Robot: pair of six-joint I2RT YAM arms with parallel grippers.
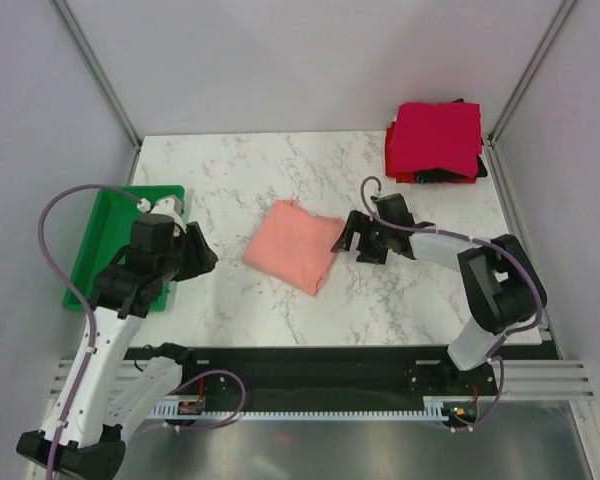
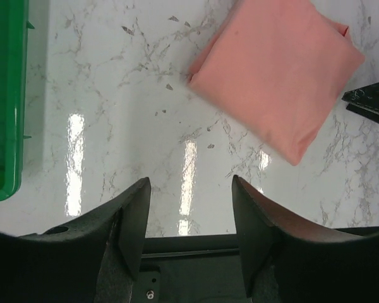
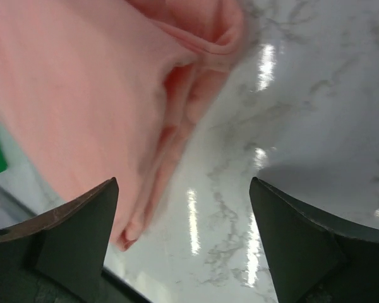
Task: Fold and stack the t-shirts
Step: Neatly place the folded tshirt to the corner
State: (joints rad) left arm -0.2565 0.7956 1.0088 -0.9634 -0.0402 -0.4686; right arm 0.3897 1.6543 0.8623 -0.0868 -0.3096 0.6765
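The salmon-pink t-shirt (image 1: 293, 246) lies folded into a square in the middle of the marble table; it also shows in the left wrist view (image 2: 278, 72) and the right wrist view (image 3: 82, 95). A stack of folded crimson, red and black t-shirts (image 1: 436, 140) sits at the back right corner. My right gripper (image 1: 346, 238) is open and empty, low at the pink shirt's right edge, its fingertips (image 3: 82, 218) beside the folded layers. My left gripper (image 1: 202, 258) is open and empty, left of the pink shirt, apart from it.
A green plastic tray (image 1: 102, 240) stands at the table's left edge, partly under my left arm; it also shows in the left wrist view (image 2: 3, 95). Grey walls close in the back and sides. The black front rail (image 1: 310, 365) runs along the near edge.
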